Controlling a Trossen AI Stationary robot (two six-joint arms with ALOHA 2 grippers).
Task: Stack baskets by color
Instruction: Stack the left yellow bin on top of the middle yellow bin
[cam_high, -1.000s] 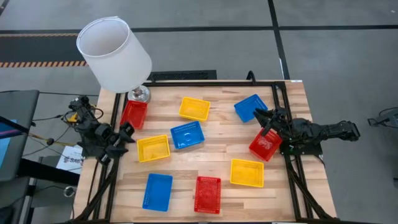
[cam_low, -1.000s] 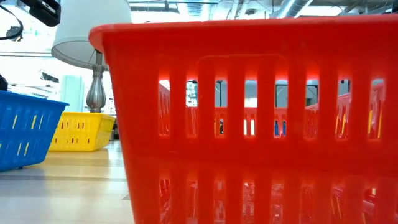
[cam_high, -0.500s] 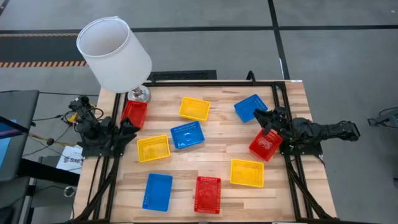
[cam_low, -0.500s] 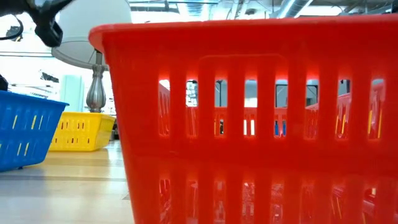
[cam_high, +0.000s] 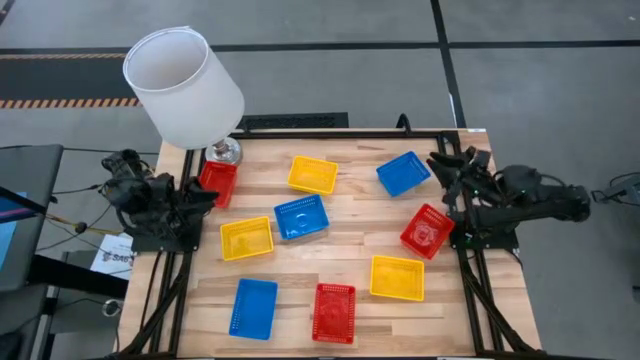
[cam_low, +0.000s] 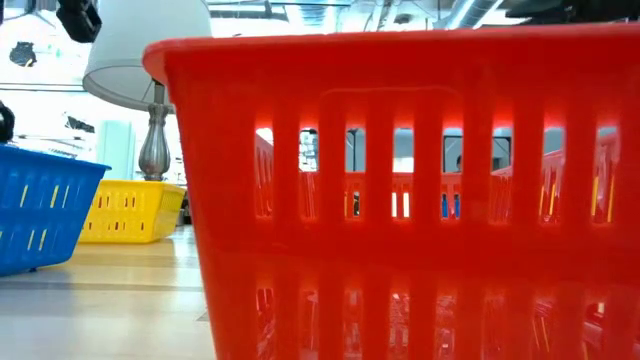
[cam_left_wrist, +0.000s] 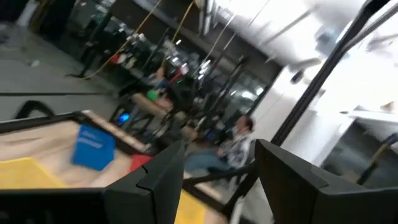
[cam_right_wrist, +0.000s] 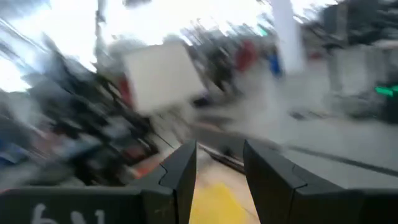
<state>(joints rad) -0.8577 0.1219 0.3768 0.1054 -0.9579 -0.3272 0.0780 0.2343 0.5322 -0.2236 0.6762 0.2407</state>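
Nine mesh baskets lie flat on their bottoms, apart from one another, on the wooden table (cam_high: 350, 250). Red baskets (cam_high: 216, 182) (cam_high: 427, 230) (cam_high: 334, 312), blue baskets (cam_high: 403, 172) (cam_high: 301, 216) (cam_high: 254, 308) and yellow baskets (cam_high: 313, 174) (cam_high: 246, 238) (cam_high: 397, 277) are mixed. My left gripper (cam_high: 203, 194) (cam_left_wrist: 217, 149) hangs open at the left edge, beside the far-left red basket. My right gripper (cam_high: 443, 163) (cam_right_wrist: 219, 149) hangs open at the right edge, just right of the far blue basket. Neither has anything between its fingers.
A lamp with a big white shade (cam_high: 183, 85) stands on its metal foot (cam_high: 224, 151) at the table's far left corner, close to my left gripper. In the low view the near red basket (cam_low: 400, 200) fills most of the picture. Black frame rails (cam_high: 470, 290) run along the edges.
Both grippers have risen, empty. My right gripper has lifted off from over the right-hand red basket and drawn toward the far right corner; that basket now shows whole. My left gripper has gone up and toward the far edge, tipping and rolling. No basket has moved.
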